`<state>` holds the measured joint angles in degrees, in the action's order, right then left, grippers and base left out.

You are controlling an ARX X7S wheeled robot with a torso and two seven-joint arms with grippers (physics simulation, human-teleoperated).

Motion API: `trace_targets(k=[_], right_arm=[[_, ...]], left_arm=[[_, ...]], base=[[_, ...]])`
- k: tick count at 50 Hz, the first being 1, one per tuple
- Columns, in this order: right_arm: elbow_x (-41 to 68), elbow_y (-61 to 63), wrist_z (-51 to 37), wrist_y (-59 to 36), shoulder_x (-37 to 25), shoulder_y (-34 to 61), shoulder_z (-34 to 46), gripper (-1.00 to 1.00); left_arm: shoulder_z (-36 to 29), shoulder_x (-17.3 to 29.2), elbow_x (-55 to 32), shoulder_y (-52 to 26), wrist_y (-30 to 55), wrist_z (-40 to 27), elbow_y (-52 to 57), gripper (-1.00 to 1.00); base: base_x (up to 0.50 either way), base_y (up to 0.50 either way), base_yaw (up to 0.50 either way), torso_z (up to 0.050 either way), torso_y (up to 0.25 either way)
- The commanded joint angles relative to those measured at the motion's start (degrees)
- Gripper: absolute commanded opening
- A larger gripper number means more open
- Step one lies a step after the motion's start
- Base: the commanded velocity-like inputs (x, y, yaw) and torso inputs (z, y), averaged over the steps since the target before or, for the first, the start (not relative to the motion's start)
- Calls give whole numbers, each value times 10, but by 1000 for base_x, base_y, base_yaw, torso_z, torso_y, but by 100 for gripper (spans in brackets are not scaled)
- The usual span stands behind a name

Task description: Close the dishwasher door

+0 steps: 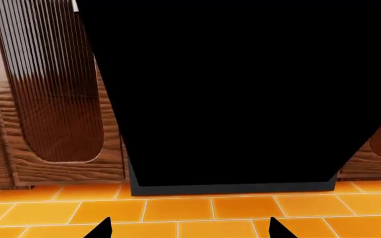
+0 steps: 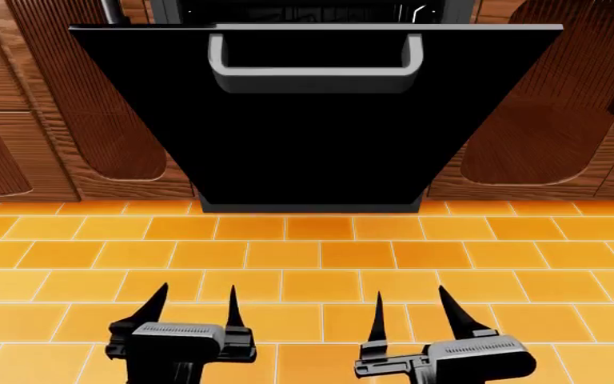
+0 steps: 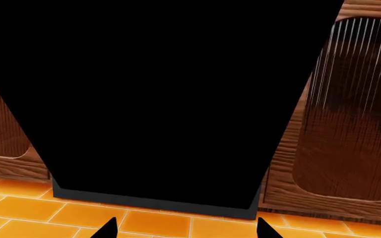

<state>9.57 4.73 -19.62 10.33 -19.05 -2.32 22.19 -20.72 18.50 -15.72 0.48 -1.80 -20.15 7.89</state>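
The dishwasher door (image 2: 307, 136) is a wide glossy black panel, tilted open toward me, hinged at its lower edge near the floor. A silver-grey U-shaped bar handle (image 2: 316, 64) sits near its top edge. The same black panel fills the left wrist view (image 1: 243, 94) and the right wrist view (image 3: 157, 99). My left gripper (image 2: 193, 302) and right gripper (image 2: 412, 306) hang low over the orange tiles, a short way in front of the door, touching nothing. Both stand open with empty space between their fingers, as their tips show (image 1: 189, 229) (image 3: 187, 229).
Brown ribbed wooden cabinet doors flank the dishwasher on the left (image 2: 83, 104) and right (image 2: 542, 112). The dark dishwasher interior (image 2: 307, 10) shows above the door's top edge. Orange tiled floor (image 2: 318, 256) spreads between me and the cabinets.
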Motion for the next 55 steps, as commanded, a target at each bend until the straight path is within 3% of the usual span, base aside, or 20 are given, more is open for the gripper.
trace_targets(k=[1,34,55], right_arm=[[1,0,-2,1,-2,-1,1,100],[8,8,-3,-9,-7,2,6,100],[6,9,-6,-3,-9,0,9,100]], left_arm=[[-2,1,0,0,-1,-2,0,100],[-6,5,-1,0,-3,-7,3,100],[-9,8,-2,2,-2,-11,8,100]], base=[[0,0,0,0,0],[2,0,0,0,0],[415,0,0,0,0]])
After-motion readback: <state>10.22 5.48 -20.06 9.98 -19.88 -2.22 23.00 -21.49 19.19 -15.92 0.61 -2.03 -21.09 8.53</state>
